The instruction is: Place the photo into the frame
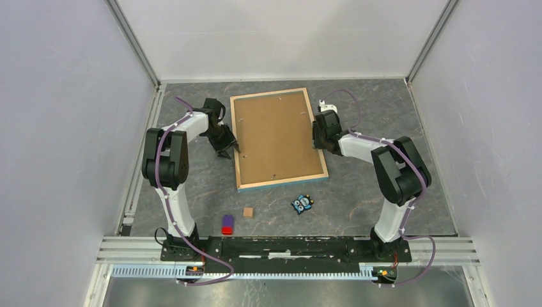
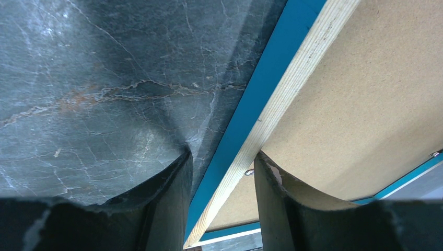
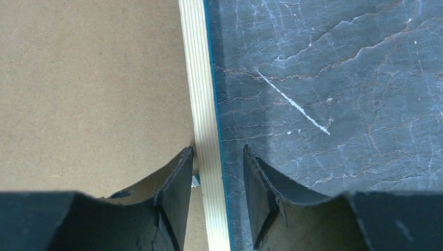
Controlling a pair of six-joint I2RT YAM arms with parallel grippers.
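The frame (image 1: 283,180) lay face down near the middle of the table (image 1: 364,185), wood-coloured back rim upward, with the brown backing board (image 1: 276,135) filling its opening; whether the photo sat beneath that board could not be told. The left gripper (image 1: 227,151) straddled the frame's left rim about midway along, fingers apart, the inner one over the board's edge and a strip of table showing between the outer one and the blue edge. The right gripper (image 1: 317,137) straddled the right rim about midway along, fingers also apart, the inner one against the wood and the outer one standing just off the blue edge. Open table ran along the frame's far and near edges. Well nearer the bases lay a blue owl figure (image 1: 302,203), a small brown block (image 1: 248,212) and a red-and-purple block (image 1: 227,224)
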